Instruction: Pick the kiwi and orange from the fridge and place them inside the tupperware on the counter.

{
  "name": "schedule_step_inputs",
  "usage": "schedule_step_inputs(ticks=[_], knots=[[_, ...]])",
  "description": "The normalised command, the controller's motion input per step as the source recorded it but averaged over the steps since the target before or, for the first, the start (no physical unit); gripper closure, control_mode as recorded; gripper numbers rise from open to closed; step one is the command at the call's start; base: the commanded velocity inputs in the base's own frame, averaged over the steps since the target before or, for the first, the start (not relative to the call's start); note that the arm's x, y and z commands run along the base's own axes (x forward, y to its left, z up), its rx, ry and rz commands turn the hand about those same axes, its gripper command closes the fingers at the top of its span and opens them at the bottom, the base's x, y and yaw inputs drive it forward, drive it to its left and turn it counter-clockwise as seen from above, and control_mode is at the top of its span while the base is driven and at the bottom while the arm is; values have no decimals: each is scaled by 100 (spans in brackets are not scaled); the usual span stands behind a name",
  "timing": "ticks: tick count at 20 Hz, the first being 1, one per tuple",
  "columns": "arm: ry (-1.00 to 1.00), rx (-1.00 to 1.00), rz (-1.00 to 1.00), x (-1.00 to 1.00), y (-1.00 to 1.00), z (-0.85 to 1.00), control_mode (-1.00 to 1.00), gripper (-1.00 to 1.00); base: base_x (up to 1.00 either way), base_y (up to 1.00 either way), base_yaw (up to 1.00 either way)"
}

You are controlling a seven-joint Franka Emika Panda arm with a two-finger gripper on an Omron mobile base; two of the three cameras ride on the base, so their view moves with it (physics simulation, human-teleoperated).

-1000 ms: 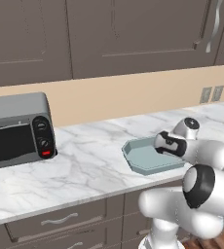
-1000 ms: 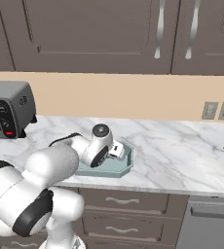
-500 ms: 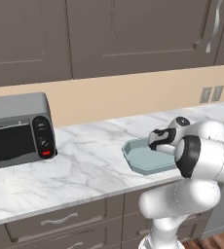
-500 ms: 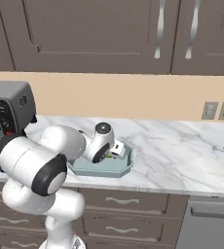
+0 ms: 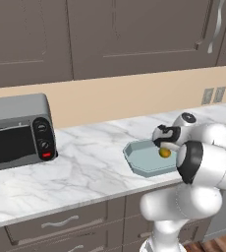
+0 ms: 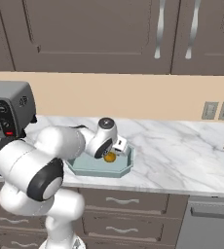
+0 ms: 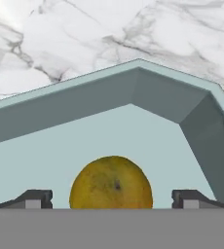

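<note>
Gripper (image 7: 112, 198) has risen a little from the tupperware (image 5: 140, 163) since a second ago, and its fingers now stand apart with gaps on both sides of the orange (image 7: 111, 184), so I judge the fruit is just released. The orange, round with dull, dimpled skin, sits on the smooth pale blue-grey floor of the tray, which stands on the veined marble counter (image 5: 80, 165); no kiwi lies beside it.

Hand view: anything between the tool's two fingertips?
Yes, the orange sits between the fingertips, with gaps showing on both sides, over the floor of the tupperware.
</note>
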Motion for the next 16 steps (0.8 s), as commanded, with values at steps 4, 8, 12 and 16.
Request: schedule_step_inputs(ticks=[4, 8, 12, 16], knots=[[-7, 0, 1, -90, 0, 64, -100, -100, 0, 0, 0], [-16, -1, 4, -100, 0, 79, -100, -100, 0, 0, 0], [-8, -1, 3, -100, 10, 85, -100, -100, 0, 0, 0], [-3, -3, 6, -100, 26, 72, -100, -100, 0, 0, 0]])
